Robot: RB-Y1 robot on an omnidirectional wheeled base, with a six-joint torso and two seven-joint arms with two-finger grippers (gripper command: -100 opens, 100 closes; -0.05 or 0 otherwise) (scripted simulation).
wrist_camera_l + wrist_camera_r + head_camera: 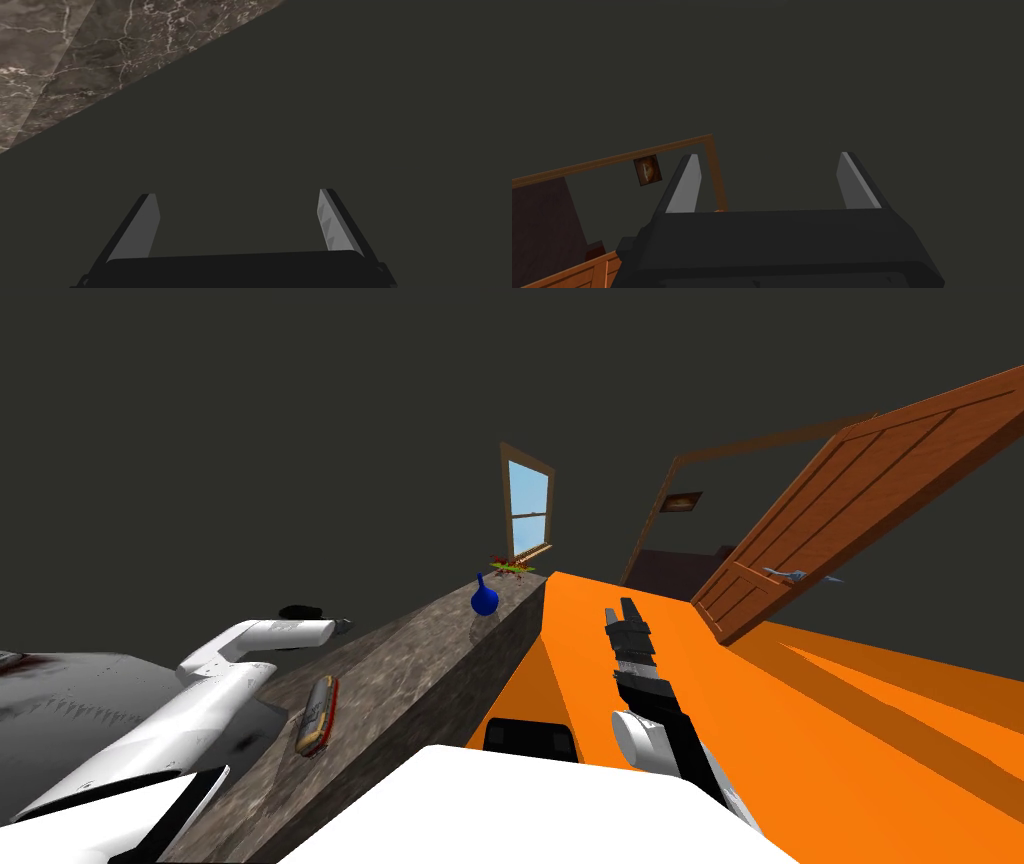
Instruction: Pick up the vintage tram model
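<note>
The tram model (316, 716) is a small cream and grey car with a red edge, lying on the dark marble ledge (420, 658) near its front end. My left arm (270, 638) reaches over the ledge's left side, just beyond the tram. The left gripper (237, 195) is open with nothing between its fingers, facing a dark wall with a corner of the marble (75, 55) beside it. My right gripper (620, 610) hangs over the orange floor to the right of the ledge; in its wrist view the right gripper (769, 156) is open and empty.
A blue vase (485, 598) stands farther along the ledge, with a red and green object (512, 568) at its far end under a window (527, 503). An open wooden door (860, 498) leans in at the right. A grey speckled surface (70, 693) lies to the left.
</note>
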